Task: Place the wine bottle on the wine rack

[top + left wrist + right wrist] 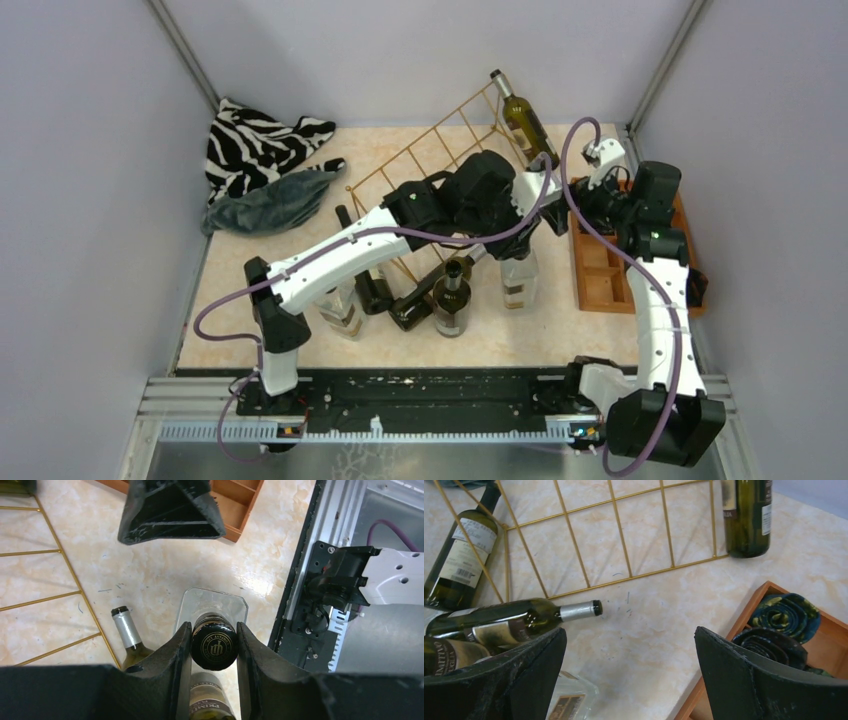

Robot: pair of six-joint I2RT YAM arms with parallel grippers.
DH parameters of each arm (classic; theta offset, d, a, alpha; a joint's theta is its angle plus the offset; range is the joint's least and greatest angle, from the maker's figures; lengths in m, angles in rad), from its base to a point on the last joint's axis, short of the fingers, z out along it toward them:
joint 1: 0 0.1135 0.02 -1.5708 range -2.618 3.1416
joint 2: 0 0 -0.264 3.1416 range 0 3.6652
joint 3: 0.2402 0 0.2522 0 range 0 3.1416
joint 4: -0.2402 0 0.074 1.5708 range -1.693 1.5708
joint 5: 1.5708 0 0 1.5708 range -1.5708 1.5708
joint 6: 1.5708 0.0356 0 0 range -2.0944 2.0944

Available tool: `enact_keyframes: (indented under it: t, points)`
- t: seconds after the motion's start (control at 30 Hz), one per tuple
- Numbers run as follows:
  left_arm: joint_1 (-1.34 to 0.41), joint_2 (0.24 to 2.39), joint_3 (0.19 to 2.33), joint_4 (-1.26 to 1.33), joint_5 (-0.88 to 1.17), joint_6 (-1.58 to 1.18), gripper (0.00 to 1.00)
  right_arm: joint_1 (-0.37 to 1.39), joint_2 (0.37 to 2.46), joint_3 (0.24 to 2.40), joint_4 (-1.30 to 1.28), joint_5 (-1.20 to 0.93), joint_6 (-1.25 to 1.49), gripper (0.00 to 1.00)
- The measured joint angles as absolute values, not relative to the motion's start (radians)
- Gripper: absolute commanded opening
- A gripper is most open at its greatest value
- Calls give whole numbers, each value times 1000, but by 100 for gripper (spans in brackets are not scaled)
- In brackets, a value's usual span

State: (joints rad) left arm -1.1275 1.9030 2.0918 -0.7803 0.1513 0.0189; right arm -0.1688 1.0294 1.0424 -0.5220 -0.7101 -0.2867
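Observation:
My left gripper [214, 628] is shut on the black-capped neck of a clear square wine bottle [213, 646]. That bottle [518, 282] stands upright on the table right of centre, with the left gripper [520, 232] directly above it. The gold wire wine rack [440, 150] lies at the back of the table, and a green bottle [522, 122] rests on its right end. My right gripper [629, 635] is open and empty. It hovers over bare table between the rack [624, 540] and the orange tray [744, 630]. One of its black fingers [170, 510] shows in the left wrist view.
Several other bottles stand or lie in front of the rack, among them a dark upright one [452, 297] and a silver-necked one [524, 617]. The orange compartment tray [598, 270] holds rolled ties. A zebra cloth [258, 140] and a grey cloth [270, 200] lie at the back left.

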Motion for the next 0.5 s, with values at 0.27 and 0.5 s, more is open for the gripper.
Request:
enact_keyframes:
  t: [0.27, 0.5]
  points:
    - [-1012, 1903, 2092, -727, 291, -28, 0, -169, 1052, 1065, -509, -658, -283, 98]
    - [-923, 1917, 2094, -656, 400, -83, 0, -169, 1052, 1066, -529, -709, -306, 98]
